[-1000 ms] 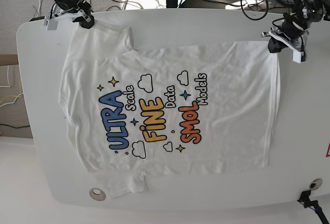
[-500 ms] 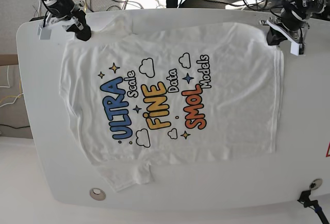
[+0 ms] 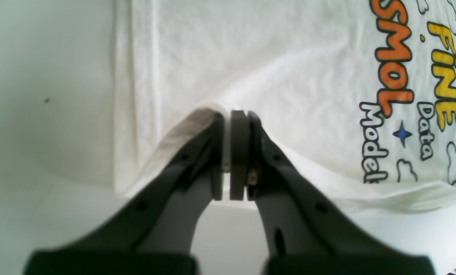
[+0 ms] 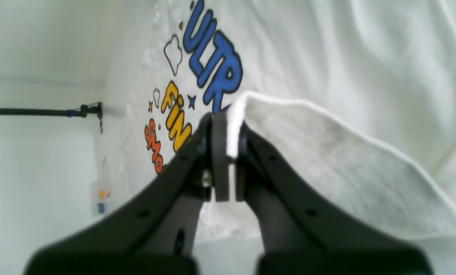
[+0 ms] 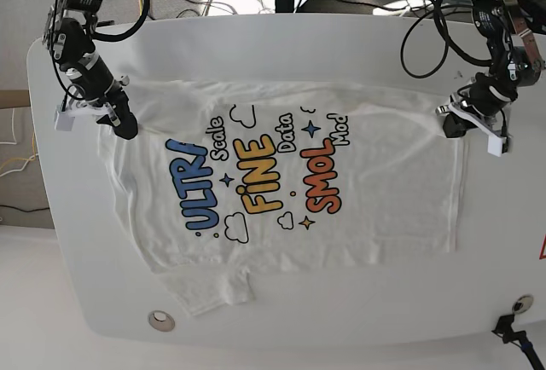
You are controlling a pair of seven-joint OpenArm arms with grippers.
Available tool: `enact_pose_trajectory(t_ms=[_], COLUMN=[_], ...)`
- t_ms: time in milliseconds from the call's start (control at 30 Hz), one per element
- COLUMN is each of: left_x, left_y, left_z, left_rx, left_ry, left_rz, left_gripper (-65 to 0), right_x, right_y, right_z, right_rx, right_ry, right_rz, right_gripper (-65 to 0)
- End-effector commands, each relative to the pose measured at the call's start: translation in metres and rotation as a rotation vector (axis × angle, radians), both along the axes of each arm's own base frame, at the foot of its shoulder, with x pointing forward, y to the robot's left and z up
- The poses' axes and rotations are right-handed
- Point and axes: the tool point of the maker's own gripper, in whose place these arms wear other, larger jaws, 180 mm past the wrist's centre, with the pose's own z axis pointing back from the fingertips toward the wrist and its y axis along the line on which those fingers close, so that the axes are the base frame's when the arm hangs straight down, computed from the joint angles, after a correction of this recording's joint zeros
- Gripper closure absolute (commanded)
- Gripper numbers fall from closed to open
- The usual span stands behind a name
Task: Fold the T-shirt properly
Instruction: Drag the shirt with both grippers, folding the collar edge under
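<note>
A white short-sleeved cotton T-shirt [image 5: 281,191] lies print-up on the white rounded table [image 5: 256,319], covering most of its middle. Its front carries bubble lettering: "ULTRA" in blue, "FiNE" in yellow, "SMOL" in orange-red, with smaller black-outlined words "Scale", "Data" and a partly hidden "Models", plus small stars and clouds. The cloth is lightly creased, and one short sleeve sticks out at the near edge of the base view.

The far long edge of the shirt is lifted and rolled toward the print, so a raised fold runs between the two arms and covers the end of "Models". The black right gripper [image 5: 122,123] is clenched on the shoulder-end corner of that edge; the right wrist view shows a thin white layer of cloth pinched between its closed pads [image 4: 221,160]. The black left gripper [image 5: 450,123] is clamped on the hem-end corner, and the left wrist view shows white fabric squeezed between its pads [image 3: 238,152].

Compared with half a second earlier, both grippers have come away from the far table edge toward the middle, carrying that edge of the shirt with them. The far sleeve, flat before, is now gathered into the fold, and the print sits closer to the folded edge.

The shirt's long axis runs left to right across the base view, with the shoulder end toward that view's left and the straight hem toward its right.
</note>
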Motion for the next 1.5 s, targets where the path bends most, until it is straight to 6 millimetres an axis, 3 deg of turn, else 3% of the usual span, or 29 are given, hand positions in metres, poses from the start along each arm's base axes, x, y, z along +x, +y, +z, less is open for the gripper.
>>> enact_pose_trajectory(t_ms=[0, 233, 333, 667, 867, 1033, 1467], left_x=[0.012, 0.032, 0.041, 0.077, 0.090, 0.098, 0.103], left_y=[0.005, 0.009, 0.010, 0.013, 0.025, 0.030, 0.034], left_z=[0.012, 0.001, -0.002, 0.002, 0.013, 0.024, 0.030], left_rx=[-0.001, -0.060, -0.085, -0.154, -0.147, -0.134, -0.129], left_ry=[-0.046, -0.030, -0.026, -0.049, -0.071, -0.095, -0.121], left_rz=[0.003, 0.037, 0.050, 0.080, 0.092, 0.090, 0.101], left_gripper=[0.0, 0.0, 0.0, 0.0, 0.0, 0.0, 0.0], right_x=[0.012, 0.048, 0.066, 0.108, 0.124, 0.128, 0.139], right_y=[-0.006, -0.007, 0.004, 0.011, 0.007, 0.005, 0.004], right_z=[0.009, 0.004, 0.007, 0.007, 0.007, 0.003, 0.012], right_rx=[0.005, 0.087, 0.103, 0.169, 0.198, 0.118, 0.026], right_ry=[-0.036, -0.031, -0.040, -0.045, -0.040, -0.018, -0.055], right_rz=[-0.004, 0.001, 0.031, 0.030, 0.013, 0.021, 0.058], right_gripper=[0.0, 0.0, 0.0, 0.0, 0.0, 0.0, 0.0])
